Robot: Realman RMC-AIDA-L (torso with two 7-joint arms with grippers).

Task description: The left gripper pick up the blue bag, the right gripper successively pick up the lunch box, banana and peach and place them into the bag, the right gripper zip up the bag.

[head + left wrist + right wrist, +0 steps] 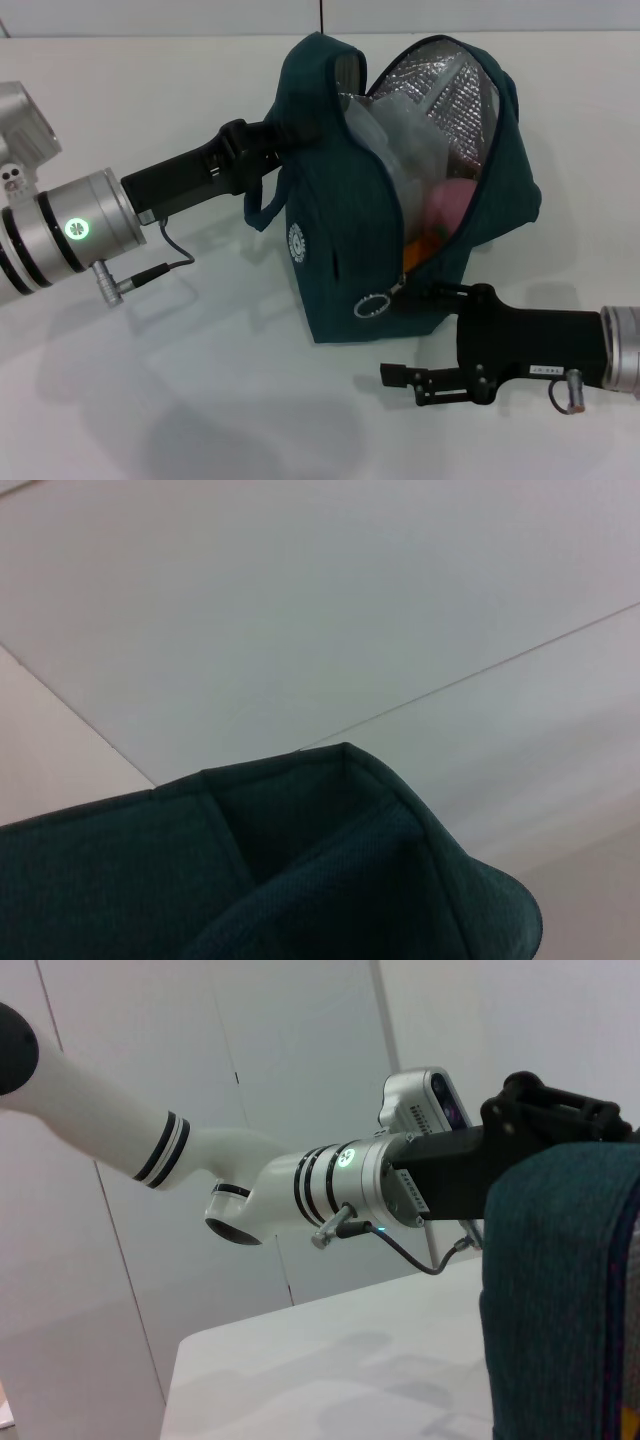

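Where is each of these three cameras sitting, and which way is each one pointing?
Head view: high on the robot, looking down at the blue bag on the white table; both arms show, left gripper at the bag's top, right gripper low by its base.
Left wrist view: against the bag's fabric, facing pale panels beyond; no fingers show.
Right wrist view: low beside the bag, looking across at the left gripper.
All three share the bag.
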